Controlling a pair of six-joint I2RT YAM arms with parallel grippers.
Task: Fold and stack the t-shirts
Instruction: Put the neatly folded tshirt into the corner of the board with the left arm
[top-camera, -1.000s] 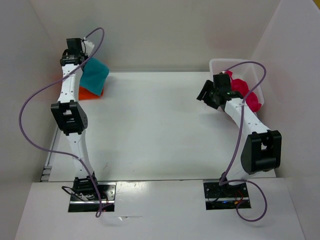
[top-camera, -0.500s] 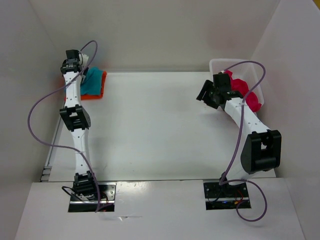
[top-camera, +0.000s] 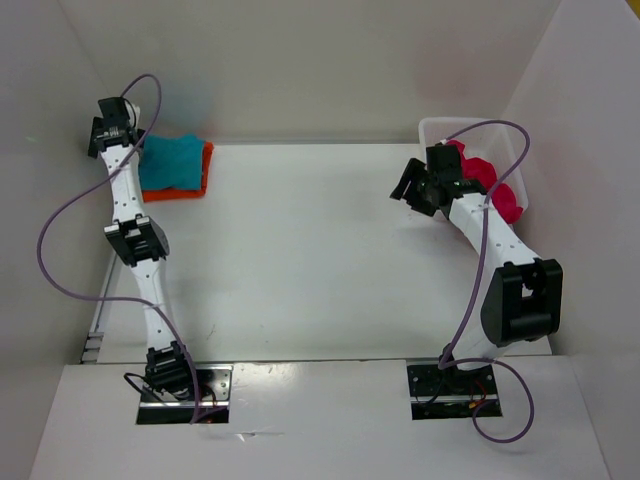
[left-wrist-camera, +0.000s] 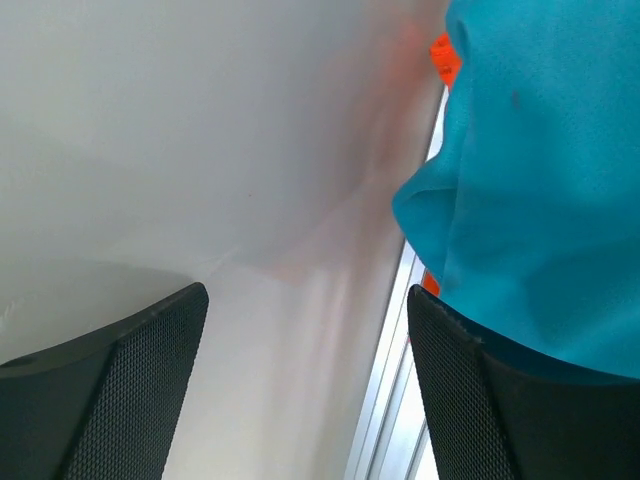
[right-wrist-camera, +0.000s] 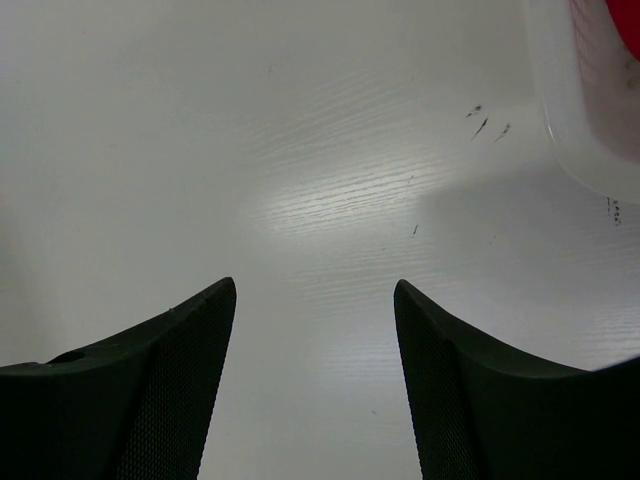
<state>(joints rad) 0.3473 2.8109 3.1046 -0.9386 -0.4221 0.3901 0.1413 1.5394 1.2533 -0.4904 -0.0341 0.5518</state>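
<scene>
My right fingers (top-camera: 413, 190), spread and empty, sit nearest: the pink-red shirt (top-camera: 497, 190) lies just toward the bench (top-camera: 300, 260)'s right edge. My left fingers (top-camera: 103, 128) are spread too.

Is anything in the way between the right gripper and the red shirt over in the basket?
Yes. The side wall of the basket stands between the right gripper and the red shirt. The jaws are open, just outside that wall. The basket is open on top, so nothing visible blocks a reach from above.
</scene>
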